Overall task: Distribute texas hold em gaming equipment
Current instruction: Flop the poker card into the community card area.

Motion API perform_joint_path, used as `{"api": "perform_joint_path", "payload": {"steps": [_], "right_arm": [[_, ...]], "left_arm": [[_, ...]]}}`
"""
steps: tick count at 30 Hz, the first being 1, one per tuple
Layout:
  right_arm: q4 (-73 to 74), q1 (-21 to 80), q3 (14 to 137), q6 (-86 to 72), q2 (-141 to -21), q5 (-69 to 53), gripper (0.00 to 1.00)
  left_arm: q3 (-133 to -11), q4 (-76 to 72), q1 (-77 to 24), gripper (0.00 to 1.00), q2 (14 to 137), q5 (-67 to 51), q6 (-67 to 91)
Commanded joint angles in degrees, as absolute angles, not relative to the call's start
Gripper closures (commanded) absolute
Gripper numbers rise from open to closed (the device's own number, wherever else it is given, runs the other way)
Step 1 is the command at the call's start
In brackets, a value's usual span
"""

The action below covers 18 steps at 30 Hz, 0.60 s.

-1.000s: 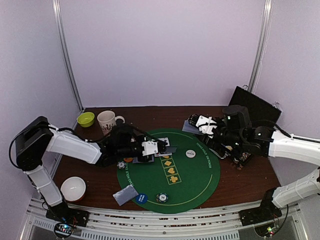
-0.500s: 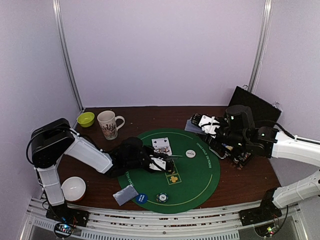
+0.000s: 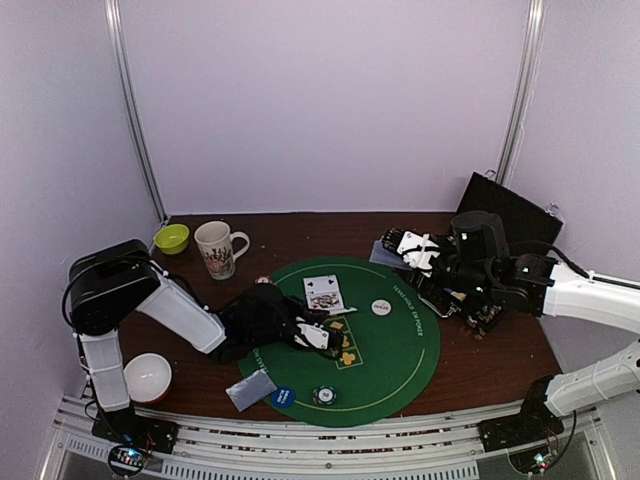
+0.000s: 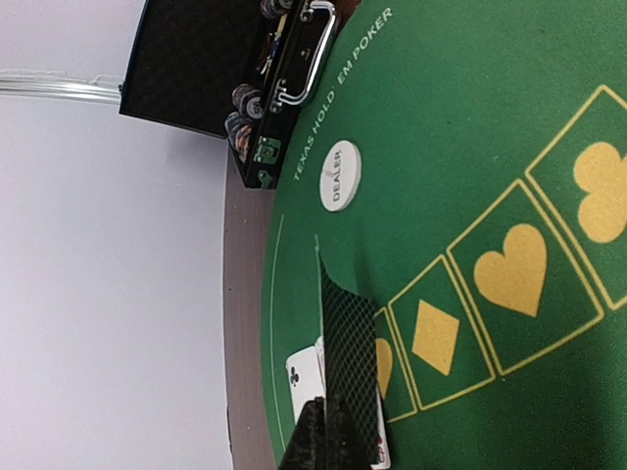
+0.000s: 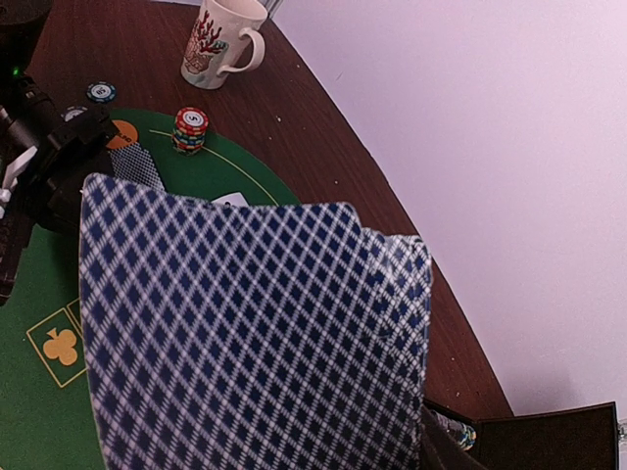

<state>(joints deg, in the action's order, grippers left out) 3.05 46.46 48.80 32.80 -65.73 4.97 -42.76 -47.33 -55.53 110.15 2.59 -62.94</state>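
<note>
Your left gripper point(image 3: 325, 337) pinches a diamond-backed playing card point(image 4: 348, 352), just near-side of the face-up white card point(image 3: 322, 291); right gripper point(image 3: 395, 247) clamps the blue-checked deck point(image 5: 245, 343).

Near-right part of green mat point(image 3: 405, 350) bare: widest lane (entry from right-base side). Left arm point(image 3: 190, 315) lies low across mat's left half; left end effector point(image 3: 330, 338), pinching single card point(image 4: 348, 357), blocks centre. Face-up cards point(image 3: 322, 292) and dealer button point(image 3: 381, 308) crowd far centre. Right end effector point(image 3: 408, 248) with card fan point(image 5: 245, 333) hangs over far-right rim, open case point(image 3: 505, 215) walling counter point(image 3: 490, 370) behind. Near edge: face-down card point(image 3: 250, 390), blue button point(image 3: 283, 397), chip point(image 3: 322, 396). Mug point(image 3: 214, 247), green bowl point(image 3: 172, 238), white bowl point(image 3: 147, 377) occupy left counter.
</note>
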Motion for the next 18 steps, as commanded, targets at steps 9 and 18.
{"api": "perform_joint_path", "payload": {"steps": [9,18], "right_arm": [[3.1,46.1,48.6,31.8,-64.6,6.0,0.53],[3.3,46.1,48.3,31.9,-64.2,6.1,0.53]], "left_arm": [[-45.9,-28.7,-56.3,1.00,109.4,-6.1,-59.1],[-45.3,-29.8,-56.3,1.00,109.4,-4.2,-61.6]]}}
